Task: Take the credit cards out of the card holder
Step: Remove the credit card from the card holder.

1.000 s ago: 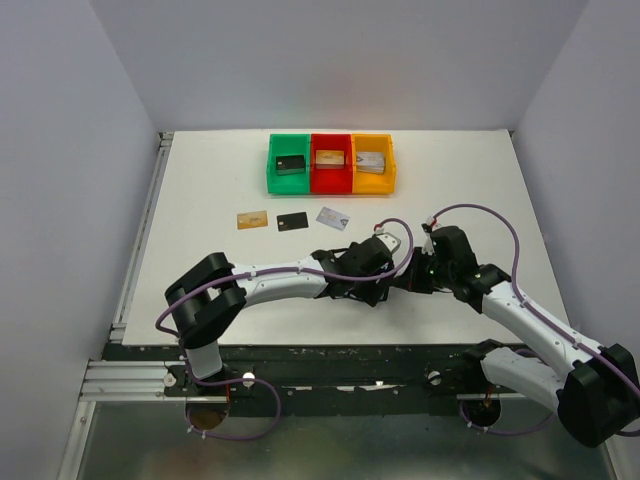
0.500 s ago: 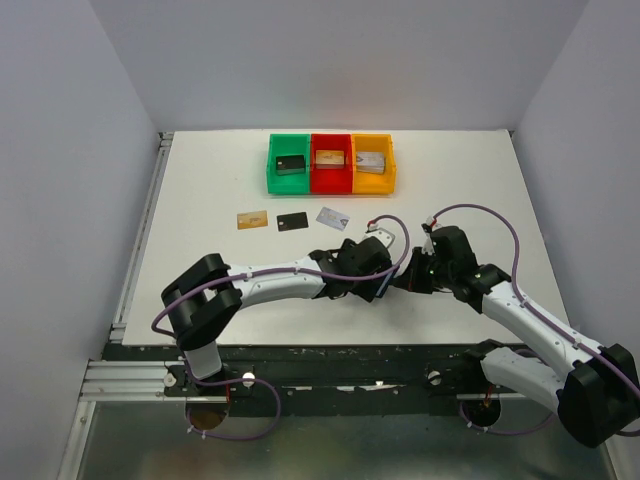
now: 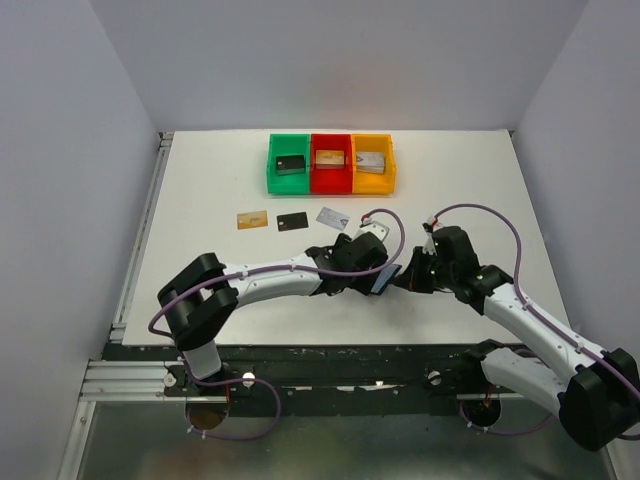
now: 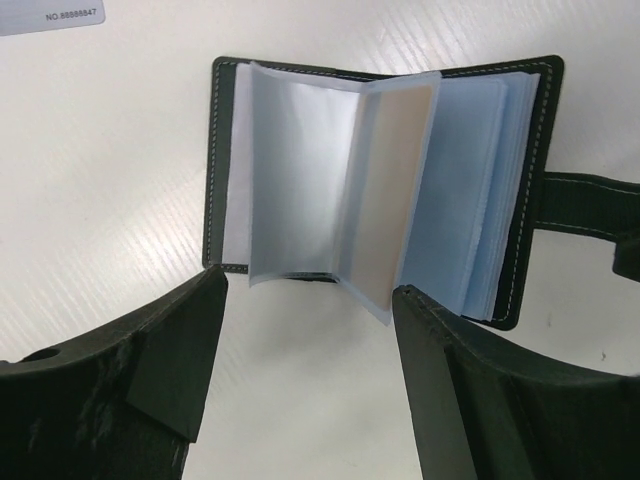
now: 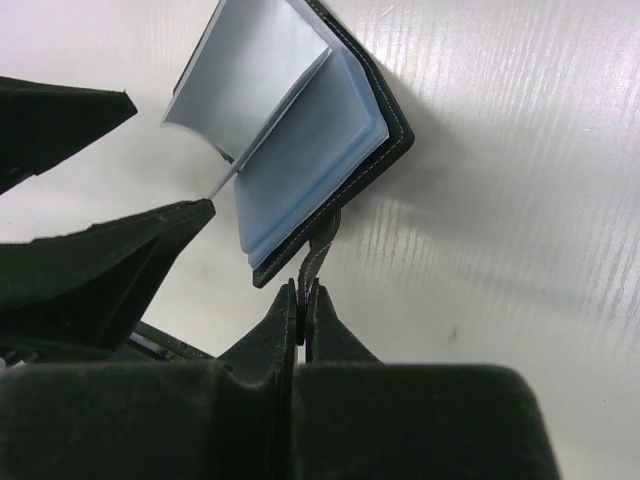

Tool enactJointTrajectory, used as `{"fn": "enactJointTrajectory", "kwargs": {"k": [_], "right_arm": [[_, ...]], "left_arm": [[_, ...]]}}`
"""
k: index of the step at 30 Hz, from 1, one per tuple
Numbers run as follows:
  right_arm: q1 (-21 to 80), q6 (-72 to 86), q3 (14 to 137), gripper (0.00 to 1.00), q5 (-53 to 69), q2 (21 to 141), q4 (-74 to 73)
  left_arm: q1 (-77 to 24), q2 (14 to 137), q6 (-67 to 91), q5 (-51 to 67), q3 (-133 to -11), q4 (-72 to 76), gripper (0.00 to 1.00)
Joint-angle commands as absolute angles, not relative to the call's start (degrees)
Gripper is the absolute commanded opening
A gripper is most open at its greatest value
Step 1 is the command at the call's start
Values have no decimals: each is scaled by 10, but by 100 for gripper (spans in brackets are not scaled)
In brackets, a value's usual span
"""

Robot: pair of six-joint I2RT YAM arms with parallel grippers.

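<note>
Because the right gripper [image 5: 303,300] is pinched shut on nothing more than the thin closure strap [image 5: 320,250] of the card holder [image 4: 380,190], the anchor looks weak: any pull on a card could swing the holder about that strap, drag it over the table [image 3: 200,190], or slip the strap free. The left gripper [image 4: 305,300] hangs with jaws spread wide and empty, one finger at each side of the holder's near edge, not touching it. Second risk: the clear sleeves [image 4: 300,170] stand fanned up and look floppy and glossy, so closing fingers may catch a sleeve rather than a card, or fold the pages shut. The holder is open, its right side held up off the table, between the two grippers, black cover with pale stitching, bluish sleeves stacked on its right half; one sleeve shows a beige face, possibly a card, cannot tell. Three cards lie out in a row farther back: tan-gold card [image 3: 252,219], black card [image 3: 292,222], silver card [image 3: 332,217].
</note>
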State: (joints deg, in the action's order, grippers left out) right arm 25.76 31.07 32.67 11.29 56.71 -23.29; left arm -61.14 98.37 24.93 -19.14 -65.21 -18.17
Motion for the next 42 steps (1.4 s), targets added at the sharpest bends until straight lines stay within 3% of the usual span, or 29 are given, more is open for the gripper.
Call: {"fn": "enactJointTrajectory", "kwargs": {"k": [1, 14, 19, 22, 26, 33, 35, 39, 42], "right_arm": [[256, 299, 331, 0, 120, 555, -251], [256, 287, 332, 0, 119, 570, -256], [256, 284, 331, 0, 107, 573, -258], [256, 283, 334, 0, 95, 580, -266], [256, 284, 341, 0, 77, 597, -283], [256, 288, 352, 1, 69, 604, -289], [256, 289, 355, 8, 64, 604, -294], [256, 290, 366, 44, 48, 603, -314], [256, 291, 381, 53, 40, 596, -330]], "left_arm": [[-585, 955, 269, -214, -657, -194, 80], [-528, 916, 287, -193, -628, -176, 75], [-528, 909, 241, -75, -617, -90, 73], [-529, 943, 230, -38, -649, -87, 66], [-528, 989, 220, -44, -672, -92, 47], [-526, 1045, 214, -47, -696, -112, 37], [-524, 1052, 214, -52, -695, -114, 34], [-522, 1056, 220, -60, -687, -115, 32], [-521, 1057, 224, -61, -680, -114, 31]]}}
